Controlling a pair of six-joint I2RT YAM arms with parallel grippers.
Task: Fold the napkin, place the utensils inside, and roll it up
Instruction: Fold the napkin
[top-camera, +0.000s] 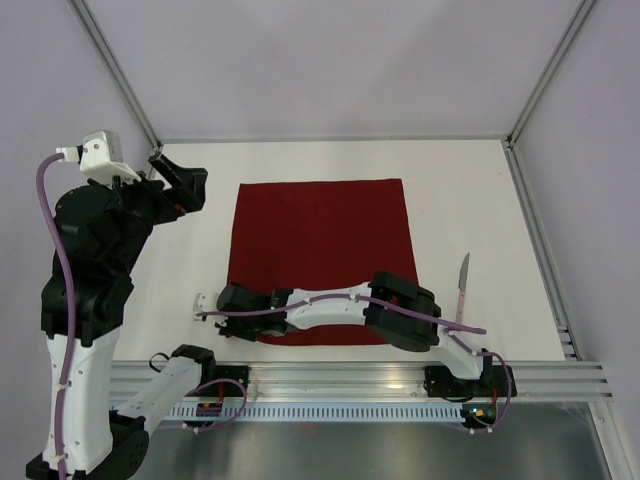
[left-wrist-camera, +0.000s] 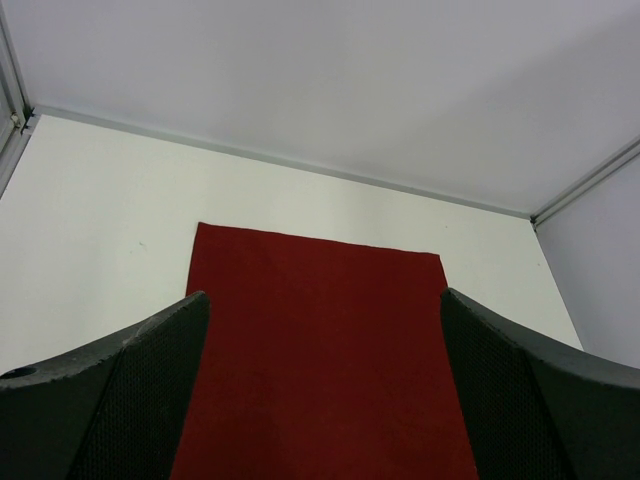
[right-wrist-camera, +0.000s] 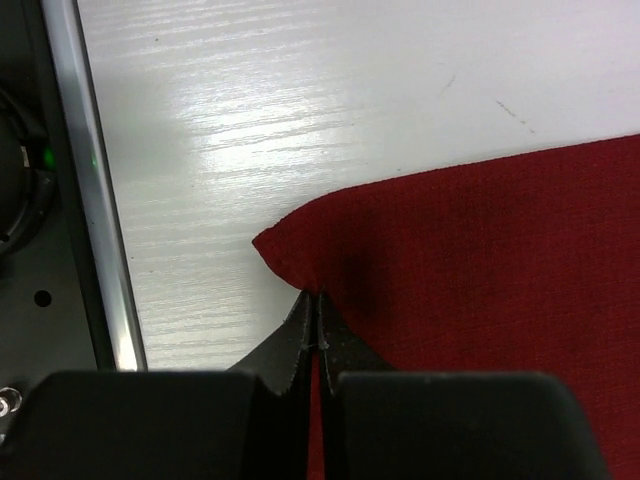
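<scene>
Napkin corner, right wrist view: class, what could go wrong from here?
1. The right gripper is shut on only the corner tip of the napkin; the thin cloth may slip out when lifted.
2. The left gripper hangs open, off the cloth, so nothing pins it; the napkin might slide rather than fold.
3. The knife lies close beside the right edge; dragged cloth could nudge it.

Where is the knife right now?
In the top view, the knife lies on the right side of the table, just beside the napkin's right edge without touching it, blade pointing to the far side.
</scene>
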